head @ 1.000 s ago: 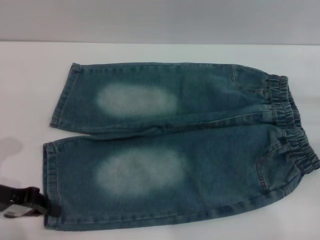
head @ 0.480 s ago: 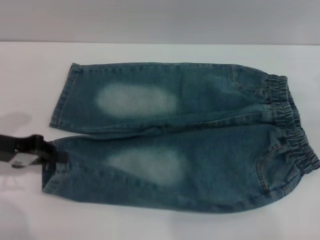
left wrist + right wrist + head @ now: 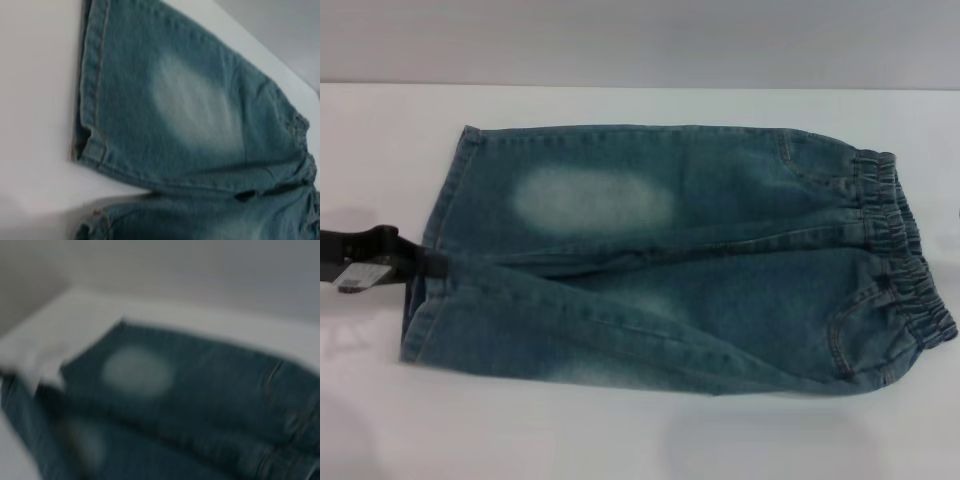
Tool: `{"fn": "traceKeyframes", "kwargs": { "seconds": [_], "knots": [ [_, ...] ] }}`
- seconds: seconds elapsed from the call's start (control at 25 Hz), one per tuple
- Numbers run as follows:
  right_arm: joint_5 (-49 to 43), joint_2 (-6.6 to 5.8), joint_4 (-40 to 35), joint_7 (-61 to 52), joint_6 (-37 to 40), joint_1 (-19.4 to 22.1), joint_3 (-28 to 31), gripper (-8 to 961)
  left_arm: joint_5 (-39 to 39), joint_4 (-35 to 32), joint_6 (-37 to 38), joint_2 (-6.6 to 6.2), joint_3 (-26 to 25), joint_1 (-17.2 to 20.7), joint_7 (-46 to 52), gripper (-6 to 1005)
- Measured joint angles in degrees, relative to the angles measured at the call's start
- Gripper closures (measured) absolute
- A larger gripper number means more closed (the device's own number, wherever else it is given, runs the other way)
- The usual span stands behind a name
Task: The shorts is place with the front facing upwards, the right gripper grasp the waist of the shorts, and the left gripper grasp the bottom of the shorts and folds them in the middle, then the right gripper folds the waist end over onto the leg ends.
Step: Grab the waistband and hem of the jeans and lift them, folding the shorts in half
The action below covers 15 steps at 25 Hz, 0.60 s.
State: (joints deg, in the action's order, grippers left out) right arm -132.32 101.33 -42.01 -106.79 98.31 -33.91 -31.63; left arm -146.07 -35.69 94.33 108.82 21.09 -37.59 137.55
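Note:
The blue-green denim shorts point(image 3: 720, 210) lie front up on the white table, with the ruffled waist point(image 3: 900, 240) to the right and the leg hems to the left. My left gripper point(image 3: 432, 265) is shut on the hem of the near leg point(image 3: 420, 310), holding it raised so that the leg rolls over toward the far one. The far leg hem point(image 3: 445, 190) lies flat with its pale oval patch point(image 3: 590, 200) showing. In the left wrist view that flat hem point(image 3: 90, 85) is in sight. The right wrist view shows the shorts point(image 3: 200, 385) from a distance. My right gripper is out of view.
The white table point(image 3: 620, 440) reaches around the shorts on every side, with a grey wall point(image 3: 640, 40) behind its far edge.
My left gripper has lifted the near leg's hem and carried it away from the table's front edge toward the far leg. The near leg's pale patch has rolled mostly out of sight.

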Motion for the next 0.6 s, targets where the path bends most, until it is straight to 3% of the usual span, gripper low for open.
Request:
{"fn": "traceKeyframes", "kwargs": {
  "seconds": [0.28, 0.6],
  "knots": [
    [-14.16, 0.13, 0.26, -2.88, 2.79, -5.79, -5.51, 298, 0.73, 0.00, -1.10, 0.13, 0.00, 0.04, -0.38, 988],
    [-25.01, 3.29, 0.52, -5.69, 2.24, -10.67, -11.04, 298, 2.06, 0.14, -2.65, 0.38, 0.00, -0.63, -0.52, 987]
  ]
}}
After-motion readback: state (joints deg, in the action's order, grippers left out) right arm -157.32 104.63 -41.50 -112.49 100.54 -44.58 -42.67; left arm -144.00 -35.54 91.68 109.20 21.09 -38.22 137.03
